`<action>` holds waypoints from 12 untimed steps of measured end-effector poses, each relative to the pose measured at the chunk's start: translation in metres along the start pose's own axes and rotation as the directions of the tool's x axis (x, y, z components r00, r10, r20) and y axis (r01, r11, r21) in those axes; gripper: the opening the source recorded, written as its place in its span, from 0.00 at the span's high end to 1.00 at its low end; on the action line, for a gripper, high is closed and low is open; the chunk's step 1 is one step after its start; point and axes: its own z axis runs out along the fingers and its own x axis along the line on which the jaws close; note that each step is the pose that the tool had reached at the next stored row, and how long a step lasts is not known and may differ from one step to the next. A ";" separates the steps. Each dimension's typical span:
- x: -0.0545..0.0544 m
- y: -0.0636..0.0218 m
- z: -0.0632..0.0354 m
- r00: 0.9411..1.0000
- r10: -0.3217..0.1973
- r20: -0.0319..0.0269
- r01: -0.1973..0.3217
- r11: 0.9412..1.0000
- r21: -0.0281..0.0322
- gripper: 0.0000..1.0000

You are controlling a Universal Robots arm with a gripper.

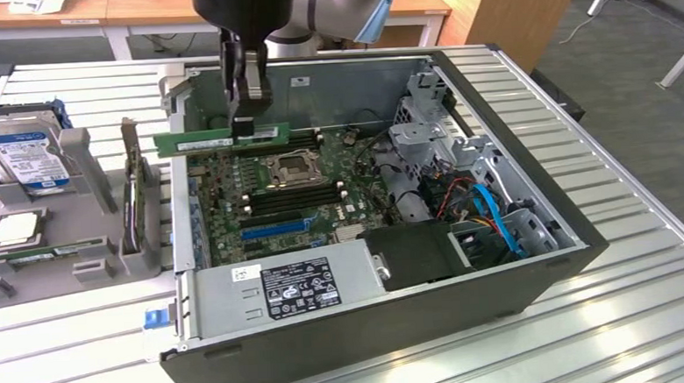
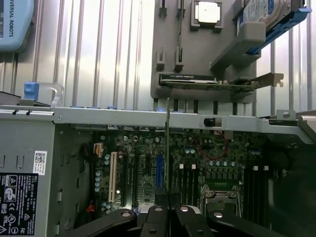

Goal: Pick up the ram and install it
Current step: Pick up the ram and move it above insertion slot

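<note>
Gripper pinches the ram in a narrow grip, holding it edge-on above the motherboard inside the open case. Risk: any tilt or offset over the memory slots could jam or bend the stick.

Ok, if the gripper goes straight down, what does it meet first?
Likely the motherboard: the ram held in the gripper hangs edge-down over it; which slot lies beneath is unclear.

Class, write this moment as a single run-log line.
phase: ram held aloft | gripper: shut on ram | position: above motherboard inside open computer case | seated: not yet
</note>
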 end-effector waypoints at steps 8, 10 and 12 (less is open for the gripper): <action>0.000 -0.0006 0.0000 1.000 -0.010 0.004 0.010 1.000 0.005 0.89; 0.000 -0.0030 -0.0002 1.000 -0.010 0.004 0.010 1.000 0.005 0.89; 0.000 -0.0065 -0.0005 1.000 -0.010 0.004 0.010 1.000 0.005 0.89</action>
